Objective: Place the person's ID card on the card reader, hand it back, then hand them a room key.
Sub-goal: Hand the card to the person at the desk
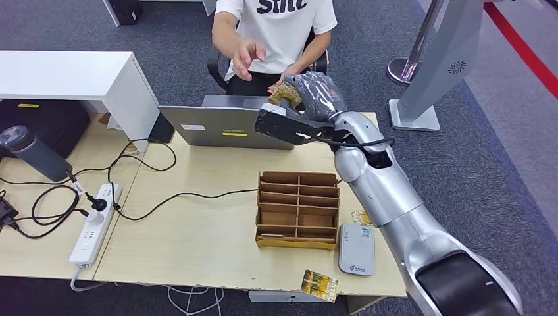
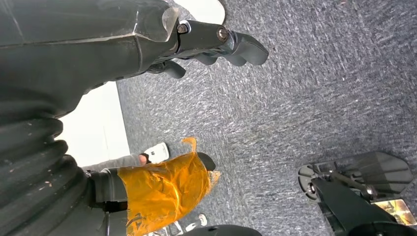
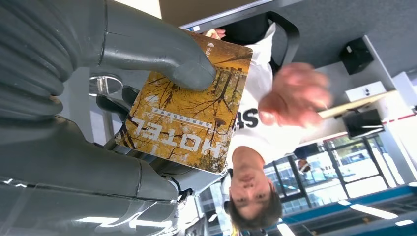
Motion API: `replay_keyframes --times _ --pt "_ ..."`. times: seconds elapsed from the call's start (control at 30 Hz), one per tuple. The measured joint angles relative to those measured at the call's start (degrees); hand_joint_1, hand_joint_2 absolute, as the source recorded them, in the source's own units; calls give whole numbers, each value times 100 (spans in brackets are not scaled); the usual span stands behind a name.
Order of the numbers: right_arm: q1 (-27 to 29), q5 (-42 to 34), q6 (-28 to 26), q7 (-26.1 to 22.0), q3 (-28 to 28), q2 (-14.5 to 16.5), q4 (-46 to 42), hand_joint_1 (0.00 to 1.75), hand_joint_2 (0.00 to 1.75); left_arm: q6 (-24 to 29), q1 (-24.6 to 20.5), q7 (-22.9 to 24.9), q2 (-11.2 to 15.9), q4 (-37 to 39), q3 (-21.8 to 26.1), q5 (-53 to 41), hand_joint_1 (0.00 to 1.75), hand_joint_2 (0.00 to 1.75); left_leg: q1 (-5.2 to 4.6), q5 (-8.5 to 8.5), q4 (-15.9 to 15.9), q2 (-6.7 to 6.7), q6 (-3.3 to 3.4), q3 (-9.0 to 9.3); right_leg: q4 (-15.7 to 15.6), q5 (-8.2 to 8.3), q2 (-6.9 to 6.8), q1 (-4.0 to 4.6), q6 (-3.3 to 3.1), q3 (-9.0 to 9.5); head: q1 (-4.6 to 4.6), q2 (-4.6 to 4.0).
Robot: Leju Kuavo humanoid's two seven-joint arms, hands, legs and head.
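A: Where is the room key [image 3: 189, 115] now?
B: In the right hand [image 1: 309, 99], far across the desk [image 1: 197, 237] at about 12 o'clock, just past the grey laptop [image 1: 220, 125]. The thumb [image 3: 162, 54] presses on its yellow face, the one printed HOTEL, with darker fingers under it.
A: And the person [image 1: 279, 33]?
B: Seated beyond the desk, one hand [image 1: 247, 58] raised and open, near the key but apart from it.
A: The card reader [image 1: 356, 249]?
B: On the desk at about 4 o'clock, just beside the cardboard organizer [image 1: 297, 209]. Another yellow card [image 1: 319, 284] lies at the near edge.
A: The left hand [image 2: 147, 98]?
B: Over grey carpet [image 2: 305, 88], fingers apart, holding nothing.
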Motion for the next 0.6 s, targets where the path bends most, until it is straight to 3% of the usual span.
replay_keyframes --times 0.27,0.6 --pt "-54 314 -333 12 -132 277 540 175 175 -7 -28 16 -6 0 -2 -87 0 175 -1 -2 0 0 1 -5 -5 0 0 -1 0 -5 -1 0" --pt "-38 420 -89 -48 -556 449 524 171 175 7 -35 16 -9 0 1 -133 0 175 0 -2 0 -6 1 -21 -4 -1 -4 0 0 -20 -1 0"
